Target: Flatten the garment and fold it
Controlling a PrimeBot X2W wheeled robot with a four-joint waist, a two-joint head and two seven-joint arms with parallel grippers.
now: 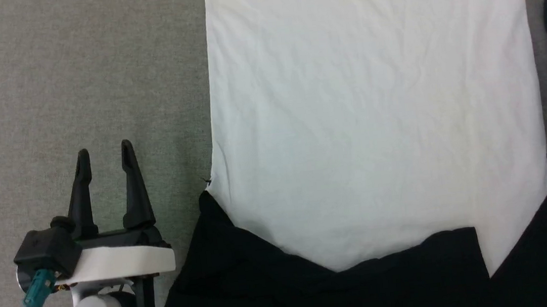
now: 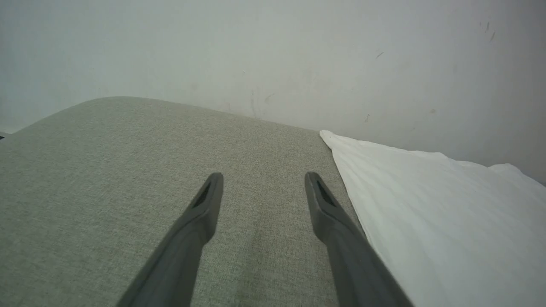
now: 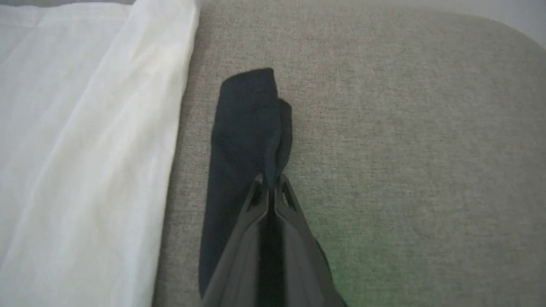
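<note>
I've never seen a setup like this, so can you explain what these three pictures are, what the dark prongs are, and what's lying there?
It is a two-armed robot. One picture looks down from its head; the others look along each arm's end effector. A garment, white with black sleeves, lies on grey fabric. The left end effector hovers open beside it, holding nothing. The right end effector is shut on the black sleeve next to the white body.

Soft, faintly creased cloth garment [image 1: 376, 112], coarse matt woven grey tabletop [image 1: 66, 68], matt dark plastic left pincer [image 1: 104, 161]
</note>
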